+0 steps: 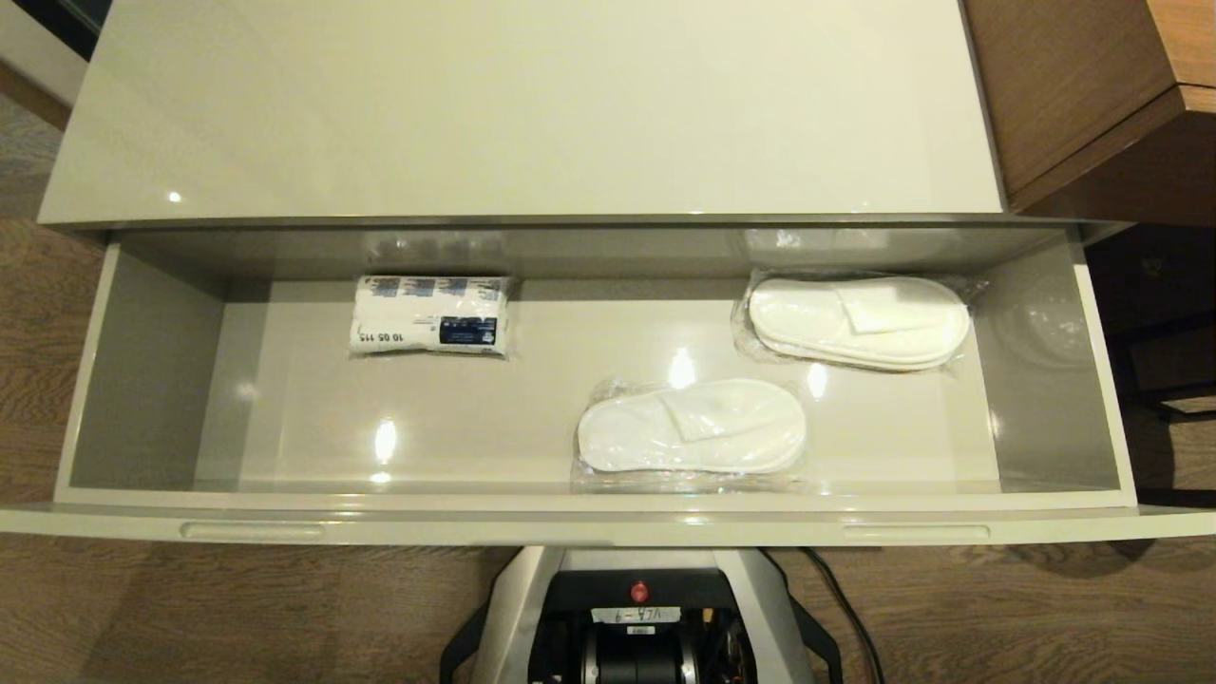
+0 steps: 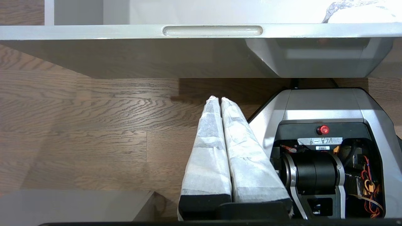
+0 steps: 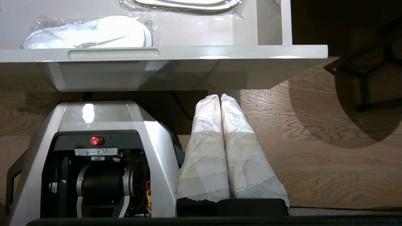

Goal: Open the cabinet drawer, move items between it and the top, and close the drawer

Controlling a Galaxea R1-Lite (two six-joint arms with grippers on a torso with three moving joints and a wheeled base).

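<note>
Left gripper (image 2: pixel 221 99) and right gripper (image 3: pixel 220 96) hang clenched and empty over the floor, below the pulled-out cabinet drawer (image 1: pixel 608 518). Base label is hand-marked, not clearly legible. Inside the drawer, one wrapped slipper pair (image 1: pixel 692 426) lies near the front wall, another slipper pair (image 1: pixel 860 321) back right, and a wrapped paper roll (image 1: pixel 429 315) printed "10 05 115" back left, bare floor between. Beyond, the top (image 1: pixel 522 104) is bare.

The drawer (image 1: pixel 598 518) stands pulled out below the top (image 1: pixel 522 104). In it: a wrapped roll (image 1: pixel 429 315) rear left, 2 slipper packs, one rear right (image 1: pixel 858 321), one front centre (image 1: pixel 692 427).
</note>
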